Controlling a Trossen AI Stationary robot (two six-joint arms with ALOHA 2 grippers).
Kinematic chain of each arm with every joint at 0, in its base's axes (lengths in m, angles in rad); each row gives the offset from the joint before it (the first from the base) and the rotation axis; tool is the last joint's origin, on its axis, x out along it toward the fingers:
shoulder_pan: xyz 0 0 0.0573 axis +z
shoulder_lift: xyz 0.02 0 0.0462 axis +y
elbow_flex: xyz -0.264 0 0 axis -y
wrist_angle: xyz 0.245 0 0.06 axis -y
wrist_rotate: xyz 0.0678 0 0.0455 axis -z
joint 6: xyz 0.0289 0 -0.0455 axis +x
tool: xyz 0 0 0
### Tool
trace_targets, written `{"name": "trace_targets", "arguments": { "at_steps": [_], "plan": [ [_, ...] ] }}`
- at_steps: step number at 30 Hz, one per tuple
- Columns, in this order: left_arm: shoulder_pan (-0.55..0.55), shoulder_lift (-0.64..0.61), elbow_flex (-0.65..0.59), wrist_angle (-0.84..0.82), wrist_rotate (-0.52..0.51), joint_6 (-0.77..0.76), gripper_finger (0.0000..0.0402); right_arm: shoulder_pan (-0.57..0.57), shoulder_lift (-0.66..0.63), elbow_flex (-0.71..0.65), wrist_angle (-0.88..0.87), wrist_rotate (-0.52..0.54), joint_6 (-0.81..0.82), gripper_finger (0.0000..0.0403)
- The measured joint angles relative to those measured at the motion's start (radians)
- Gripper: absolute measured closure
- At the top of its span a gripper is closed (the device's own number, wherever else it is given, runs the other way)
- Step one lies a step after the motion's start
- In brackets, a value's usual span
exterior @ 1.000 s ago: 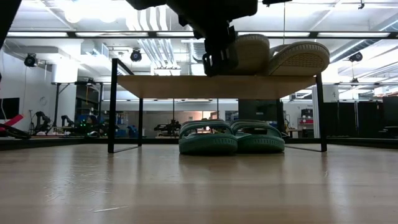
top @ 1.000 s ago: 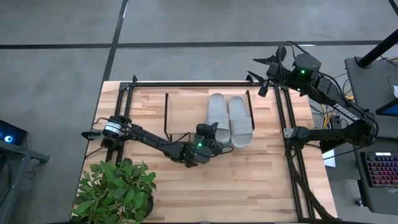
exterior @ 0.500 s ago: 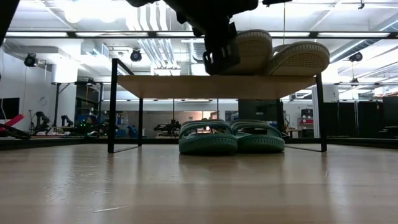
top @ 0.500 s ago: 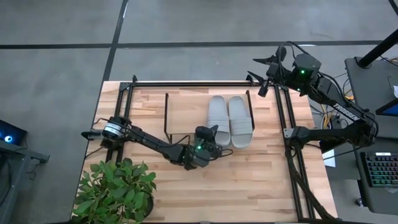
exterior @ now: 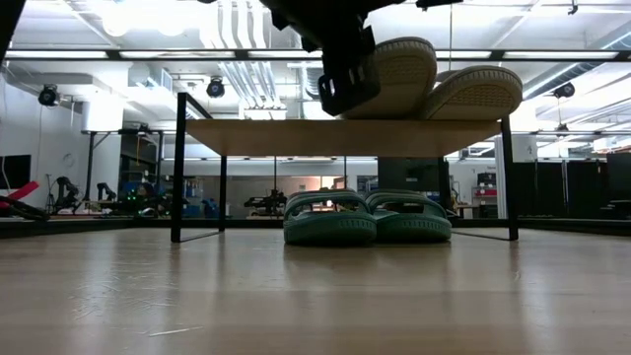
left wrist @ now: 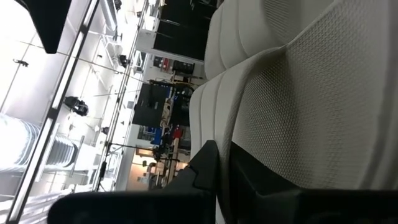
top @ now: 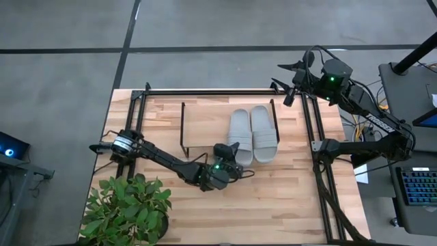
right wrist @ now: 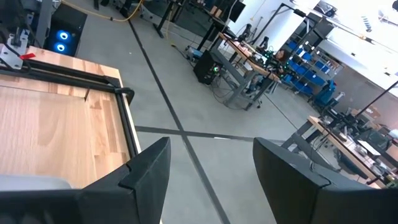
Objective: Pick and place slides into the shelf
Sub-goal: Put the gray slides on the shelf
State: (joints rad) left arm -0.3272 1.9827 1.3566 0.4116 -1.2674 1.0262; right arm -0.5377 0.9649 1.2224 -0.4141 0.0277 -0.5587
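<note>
Two pale grey slides (top: 240, 135) (top: 264, 132) lie side by side on the shelf's top board (exterior: 296, 136). Two teal slides (exterior: 329, 219) (exterior: 409, 219) stand on the table under the shelf. My left gripper (top: 227, 152) reaches level from the near side and is shut on the near end of the left grey slide (exterior: 399, 74). The grey slides' patterned upper sides fill the right part of the left wrist view. My right gripper (right wrist: 211, 168) hangs open and high at the table's far right corner (top: 290, 87), with nothing between its fingers. My left gripper has the left grey slide's near end (exterior: 383, 94), with the slide's rim (left wrist: 216, 134) between its two fingers (left wrist: 208, 167). The fingers come level from the table's near side, along the slide. The near end is tipped up off the top board, showing the sole.
A potted plant (top: 126, 208) stands at the table's near left corner, close to the left arm. Black frame rails (top: 205, 91) run along the far edge and down both sides (top: 317, 147). Bare table wood (top: 273, 198) lies in front of the shelf.
My left gripper has drawn a little toward the table's near edge, still shut on the left grey slide. The slide has come slightly nearer with it, and its near end is tipped up a bit higher. The other slides have kept still.
</note>
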Motion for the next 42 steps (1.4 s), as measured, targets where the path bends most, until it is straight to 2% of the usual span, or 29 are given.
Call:
{"name": "trace_targets", "arguments": {
  "at_steps": [5,8,14,21,26,31,42],
  "plan": [
    [0.007,0.000,-0.015,0.003,0.017,0.000,0.0400,0.000,0.000,0.000,0.000,0.000,0.000,0.0183],
    [0.007,0.000,-0.015,0.000,0.040,0.000,0.0385,0.000,0.000,0.000,0.000,0.000,0.001,0.0183],
    [0.020,0.000,-0.014,-0.001,0.116,-0.037,0.0329,0.000,0.000,0.000,0.000,0.000,0.006,0.0183],
    [0.029,-0.003,-0.014,-0.001,0.124,-0.052,0.0255,0.000,0.000,0.000,0.000,0.000,0.009,0.0183],
    [0.031,-0.031,-0.015,-0.002,0.121,-0.052,0.0220,0.000,0.000,0.000,0.000,0.000,0.009,0.0183],
    [0.031,-0.056,-0.016,-0.003,0.119,-0.045,0.0207,0.000,0.000,0.000,0.000,0.000,0.009,0.0184],
    [0.028,-0.070,-0.021,-0.011,0.125,-0.052,0.0205,0.000,0.000,0.000,0.000,0.000,0.009,0.0184]
  ]
}}
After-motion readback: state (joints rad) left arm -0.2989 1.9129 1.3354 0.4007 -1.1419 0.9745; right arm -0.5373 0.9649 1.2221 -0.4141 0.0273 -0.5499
